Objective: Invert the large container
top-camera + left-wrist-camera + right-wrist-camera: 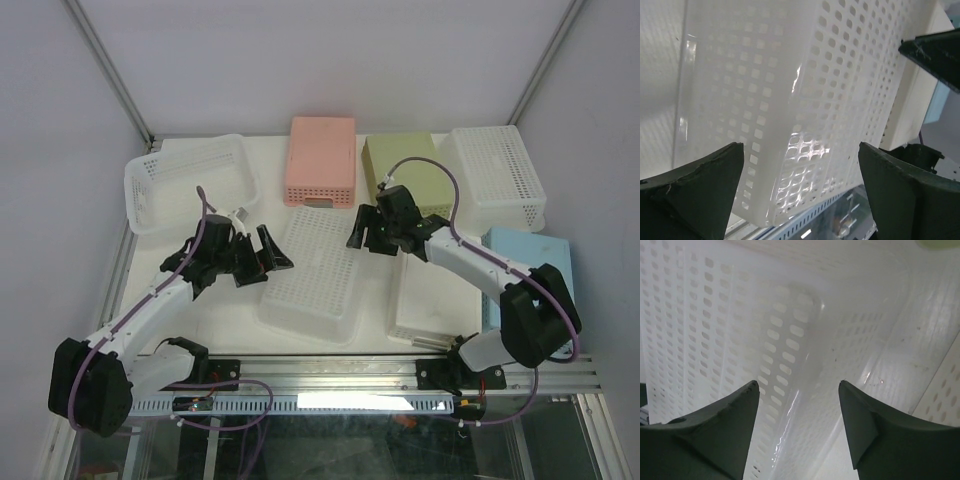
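Note:
The large white perforated container [312,275] lies in the middle of the table with its flat holed base facing up and its rim down. My left gripper [264,256] is open at its left long side; in the left wrist view [800,150] the container's wall [790,100] fills the gap between the spread fingers [705,185]. My right gripper [364,233] is open at the container's far right corner; in the right wrist view [799,385] that rounded corner [805,330] sits between the fingers [870,425]. Neither gripper holds anything.
Along the back stand a white basket [190,180] at the left, a pink container [322,158], a green container [405,170] and a white basket [497,175]. A light blue container [530,258] and a white container [420,305] lie at the right, under the right arm.

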{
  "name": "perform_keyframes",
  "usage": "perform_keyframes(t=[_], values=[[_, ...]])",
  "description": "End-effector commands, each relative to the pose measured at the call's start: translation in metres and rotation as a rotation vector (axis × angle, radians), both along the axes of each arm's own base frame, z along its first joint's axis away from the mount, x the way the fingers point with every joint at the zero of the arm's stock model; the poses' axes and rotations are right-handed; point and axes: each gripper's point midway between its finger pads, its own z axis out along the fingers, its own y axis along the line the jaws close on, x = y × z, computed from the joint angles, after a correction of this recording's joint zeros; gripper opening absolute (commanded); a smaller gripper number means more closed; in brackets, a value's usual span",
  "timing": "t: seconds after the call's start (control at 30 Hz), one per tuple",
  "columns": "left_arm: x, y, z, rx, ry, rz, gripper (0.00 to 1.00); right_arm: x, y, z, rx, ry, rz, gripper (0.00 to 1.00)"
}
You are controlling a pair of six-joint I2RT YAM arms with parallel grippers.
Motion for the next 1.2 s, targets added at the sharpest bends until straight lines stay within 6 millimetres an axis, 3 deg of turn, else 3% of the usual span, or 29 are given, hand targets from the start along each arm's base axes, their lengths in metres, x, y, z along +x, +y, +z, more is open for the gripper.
perform_keyframes(t=[0.0,0.13,0.23,0.47,0.67,0.8,0.93,1.03,1.17], values=[[-0.016,-0.029,0.031,-0.198,-0.037,-0.122,0.99,0.031,0.025,0.025,0.065,-0.101,0.064,0.68],[-0.019,-0.036,0.044,-0.207,-0.054,-0.151,0.99,0.044,0.030,0.035,0.055,-0.123,0.071,0.69],[-0.004,-0.023,0.065,-0.103,-0.117,-0.101,0.99,0.051,0.024,0.056,0.038,-0.179,0.055,0.72],[0.078,0.040,0.139,0.235,-0.297,0.249,0.99,0.049,-0.025,0.107,-0.042,-0.364,-0.081,0.81],[0.160,0.093,0.165,0.556,-0.431,0.501,0.99,0.036,-0.056,0.131,-0.034,-0.459,-0.165,0.84],[0.222,0.089,0.138,0.571,-0.340,0.459,0.99,0.028,-0.071,0.132,-0.048,-0.469,-0.200,0.84],[0.266,0.087,0.105,0.623,-0.270,0.467,0.99,0.021,-0.077,0.129,-0.052,-0.450,-0.201,0.85],[0.289,0.084,0.079,0.646,-0.237,0.460,0.93,0.016,-0.079,0.127,-0.048,-0.443,-0.199,0.85],[0.302,0.077,0.048,0.655,-0.190,0.436,0.80,0.012,-0.081,0.124,-0.042,-0.432,-0.200,0.85]])
